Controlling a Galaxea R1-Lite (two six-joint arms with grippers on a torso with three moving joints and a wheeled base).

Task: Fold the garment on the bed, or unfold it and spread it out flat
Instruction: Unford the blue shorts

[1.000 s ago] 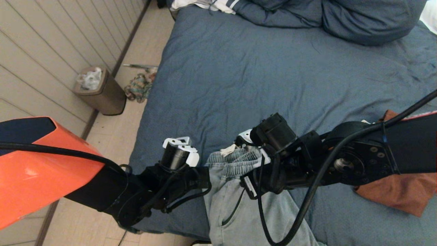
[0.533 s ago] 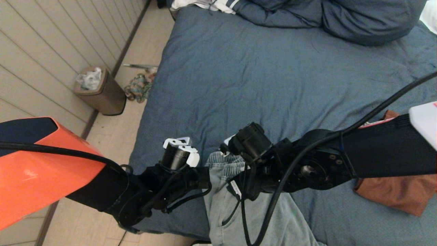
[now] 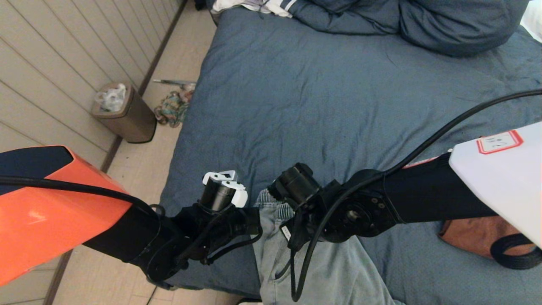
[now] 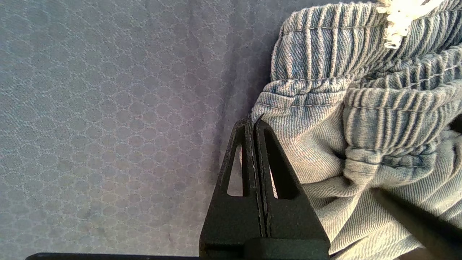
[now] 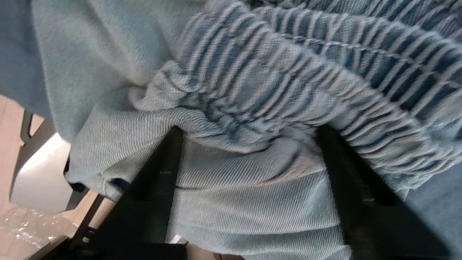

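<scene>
The garment (image 3: 326,271) is a pair of light blue denim-look pants with a gathered elastic waistband, lying at the near edge of the bed (image 3: 322,97). In the left wrist view my left gripper (image 4: 252,122) is shut, pinching the corner of the garment (image 4: 361,108) just below the waistband. My right wrist (image 3: 296,186) hangs over the waistband close beside it. In the right wrist view my right gripper (image 5: 249,131) is open, its fingers (image 5: 162,173) wide apart with the garment (image 5: 252,202) lying loose between them.
A rust-brown cloth (image 3: 470,233) lies on the bed under my right arm. Blue pillows and bedding (image 3: 423,21) are piled at the far end. On the floor to the left stand a small bin (image 3: 123,112) and a crumpled rag (image 3: 171,108), beside the panelled wall.
My right arm has come down towards the waistband, and its jaws have opened wider. The left arm has stayed still.
</scene>
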